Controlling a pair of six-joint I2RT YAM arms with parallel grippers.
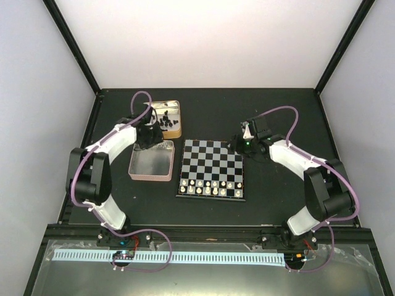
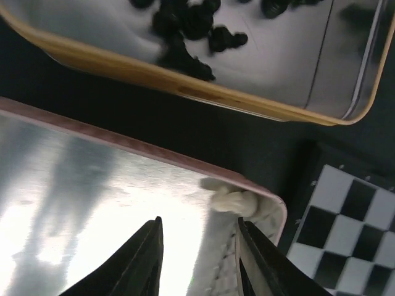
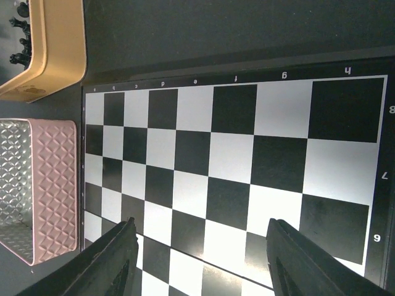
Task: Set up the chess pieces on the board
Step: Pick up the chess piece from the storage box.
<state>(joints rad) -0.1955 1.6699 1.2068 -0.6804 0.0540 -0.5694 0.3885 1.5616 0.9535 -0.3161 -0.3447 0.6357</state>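
The chessboard (image 1: 212,159) lies at the table's middle. Cream pieces (image 1: 210,186) stand in its two near rows; the far rows are bare. Several black pieces (image 1: 165,120) lie in a gold tin (image 1: 176,110). My left gripper (image 1: 148,139) is open and empty over the far corner of a pink tin (image 1: 151,161). In the left wrist view its jaws (image 2: 199,259) stand just short of one cream piece (image 2: 231,198) lying in that tin's corner. My right gripper (image 1: 237,145) is open and empty above the board's far right part (image 3: 234,160), jaws (image 3: 200,259) wide apart.
The gold tin (image 2: 185,86) and pink tin (image 2: 92,179) sit close together left of the board (image 2: 345,228). Both tins (image 3: 49,49) (image 3: 43,185) show at the left of the right wrist view. Black frame posts and white walls enclose the table.
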